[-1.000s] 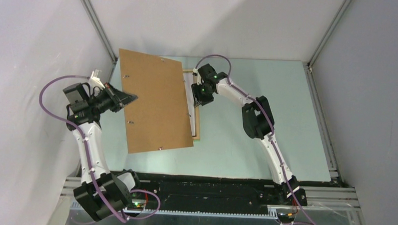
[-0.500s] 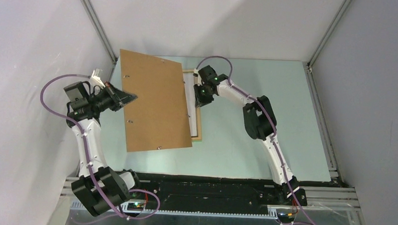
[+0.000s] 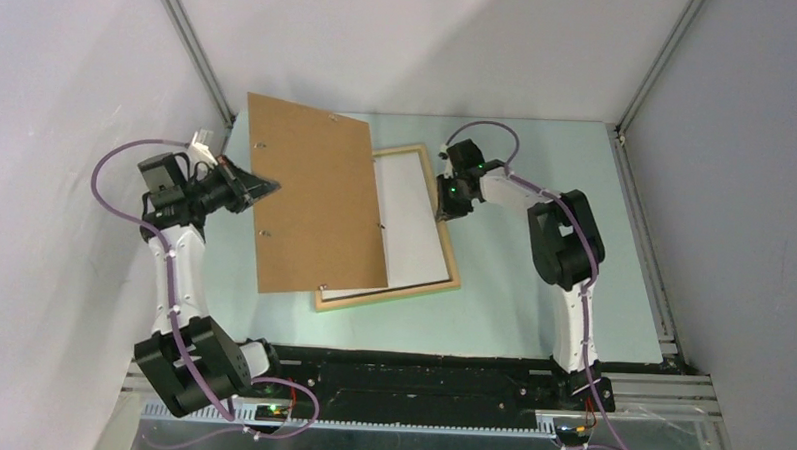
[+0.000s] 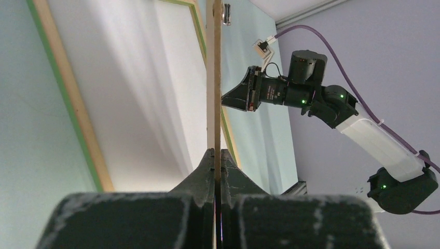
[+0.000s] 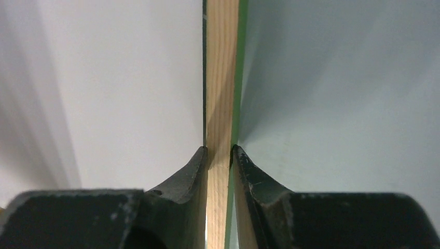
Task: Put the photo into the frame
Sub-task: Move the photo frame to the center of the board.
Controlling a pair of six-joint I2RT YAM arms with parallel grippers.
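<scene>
Frame: thin rectangle frame made of wood (image 3: 387,296), pale smooth wood on the side facing up, green paint along its outer edge; it lies on the table
Photo: thin flat sheet (image 3: 410,220) with its plain white back up; it sits inside the frame's wooden rim
Board: flat brown cardboard rectangle (image 3: 315,207) with small metal clips (image 4: 226,15) near its edges; it is held up, tilted, over the left part of the frame
Left gripper (image 4: 214,153): its 2 black fingers are pressed tight on the board's left edge; in the left wrist view the board looks like 1 thin line between them
Right gripper (image 5: 220,150): its 2 black fingers squeeze the frame's right rail, 1 on the photo side and 1 on the green side
Table: flat pale green top (image 3: 512,289) with plain grey-white walls (image 3: 431,46) around it
In the way: from the top camera the board covers the left side of the frame and photo
Hard to see: the photo's picture side does not show; I cannot tell if the gripped rail touches the table or is lifted a little
</scene>
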